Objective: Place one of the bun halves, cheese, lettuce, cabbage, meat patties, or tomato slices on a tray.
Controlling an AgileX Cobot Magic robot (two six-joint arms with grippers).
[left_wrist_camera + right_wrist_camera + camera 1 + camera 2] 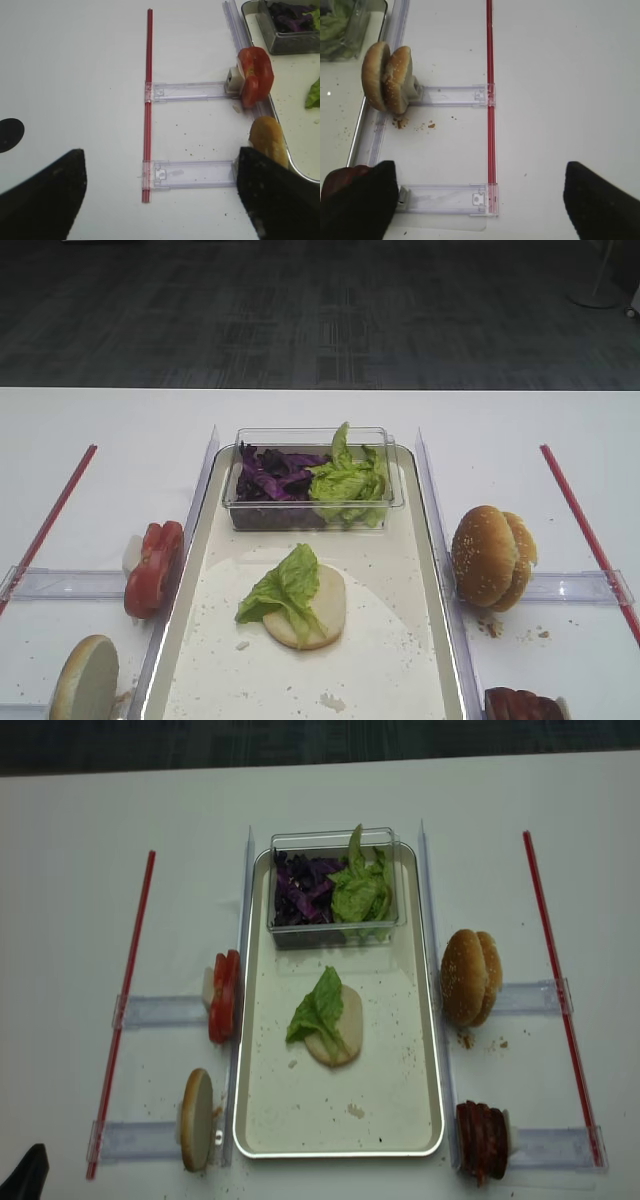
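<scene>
Jaws of both grippers gape wide and empty, hovering above the table either side of the tray.

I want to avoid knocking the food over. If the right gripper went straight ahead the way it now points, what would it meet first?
Most likely the red strip or the clear plastic rails. The right gripper has its jaws wide open, and the red strip runs ahead between them. The sesame buns stand off to the left. Depth is unclear.

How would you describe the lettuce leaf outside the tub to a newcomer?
Find the metal tray in the table's middle. Near its centre lies a pale bun disc, and the leaf lies over its left side. Other lettuce sits in the clear tub beside purple cabbage.
</scene>
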